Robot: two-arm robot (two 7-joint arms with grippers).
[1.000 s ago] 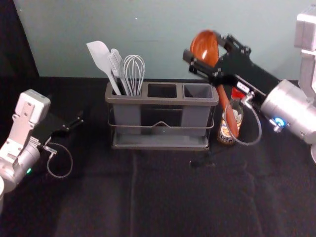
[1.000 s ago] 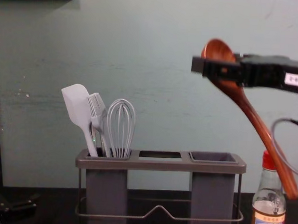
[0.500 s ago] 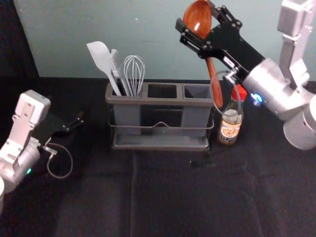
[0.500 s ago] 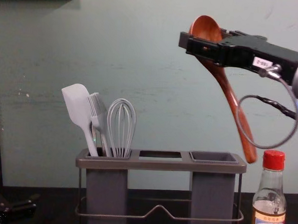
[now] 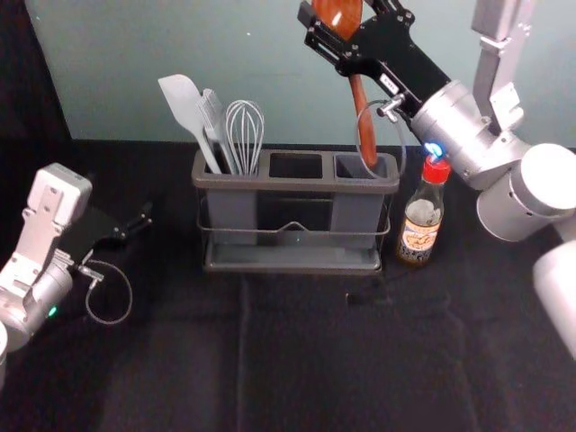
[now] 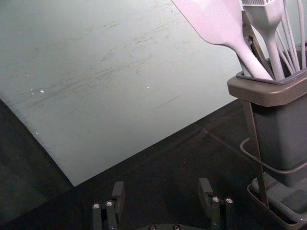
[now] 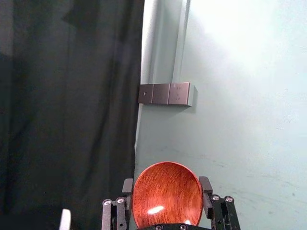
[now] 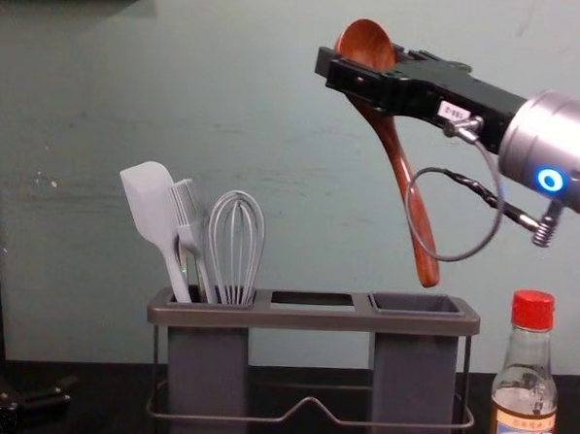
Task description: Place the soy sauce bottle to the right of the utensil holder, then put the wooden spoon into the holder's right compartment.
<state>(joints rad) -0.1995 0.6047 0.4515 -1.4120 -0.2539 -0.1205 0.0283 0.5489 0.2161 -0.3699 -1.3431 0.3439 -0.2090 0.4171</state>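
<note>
My right gripper (image 5: 346, 22) is high at the right in the head view, shut on the wooden spoon (image 5: 363, 121) at its bowl. In the right wrist view, the right gripper (image 7: 166, 187) has its fingers against both sides of the spoon's bowl (image 7: 168, 199). The handle (image 8: 413, 199) hangs slightly tilted, its end a little above the rim of the holder's right compartment (image 8: 417, 304) in the chest view. The soy sauce bottle (image 5: 420, 225) stands upright just right of the utensil holder (image 5: 292, 184). My left gripper (image 5: 142, 221) is parked at the left; the left gripper (image 6: 162, 190) is open and empty.
The holder's left compartment holds a white spatula (image 5: 184, 108), a brush (image 5: 214, 121) and a whisk (image 5: 244, 135). A wall (image 8: 277, 100) rises behind the holder. Dark cloth (image 5: 297, 351) covers the table in front.
My right gripper has carried the spoon leftward and up, bringing the handle from in front of the bottle to over the right compartment. The bottle, holder and left arm have stayed put.
</note>
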